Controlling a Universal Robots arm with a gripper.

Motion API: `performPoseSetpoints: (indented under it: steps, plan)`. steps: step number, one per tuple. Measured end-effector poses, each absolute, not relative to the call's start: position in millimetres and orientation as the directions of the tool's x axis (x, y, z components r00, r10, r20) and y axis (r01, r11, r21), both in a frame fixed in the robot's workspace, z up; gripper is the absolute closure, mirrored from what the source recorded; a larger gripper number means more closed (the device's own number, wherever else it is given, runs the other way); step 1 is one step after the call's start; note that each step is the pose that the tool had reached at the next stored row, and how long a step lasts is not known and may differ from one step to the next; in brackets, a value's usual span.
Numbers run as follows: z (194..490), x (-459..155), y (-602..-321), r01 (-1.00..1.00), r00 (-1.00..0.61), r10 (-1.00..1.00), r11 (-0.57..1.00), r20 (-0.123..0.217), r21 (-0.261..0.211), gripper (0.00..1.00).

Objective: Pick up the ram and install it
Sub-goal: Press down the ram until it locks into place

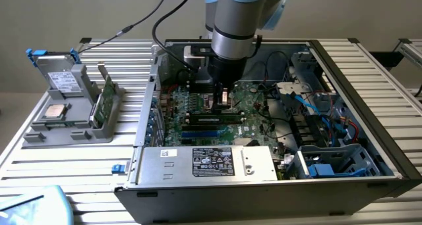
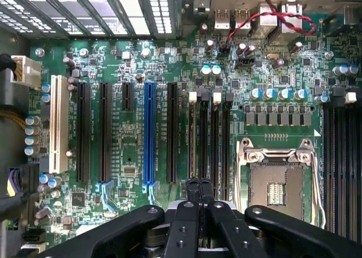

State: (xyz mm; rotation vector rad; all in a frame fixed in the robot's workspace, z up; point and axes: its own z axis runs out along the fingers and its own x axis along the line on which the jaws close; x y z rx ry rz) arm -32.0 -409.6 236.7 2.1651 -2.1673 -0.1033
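1. Standing on the slatted table: the computer case, lying on its side with the cover off, giving free access from above.
2. Reaching down into the case: the arm, held vertical, probably for pushing straight into a slot.
3. Lying flat on the case floor: the motherboard, slot openings facing up towards the wrist.
4. Sitting at the near end of the case: the power supply, well apart from the working area.
5. Hovering low over the board near the memory slots: the gripper, fingers pressed together with nothing visibly pinched between them.
6. Lying lengthwise along a slot, just beside the fingertips in the exterior view: the ram, chips facing the camera. Appearing already placed in the slot; full seating not being confirmable from here.
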Motion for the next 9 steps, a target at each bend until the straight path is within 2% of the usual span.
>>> performPoseSetpoints:
  steps: [9]
  plan:
    - [236.7,-41.9,-409.6,-0.995,-0.001,-1.0,0.002,0.01,0.104,0.89]
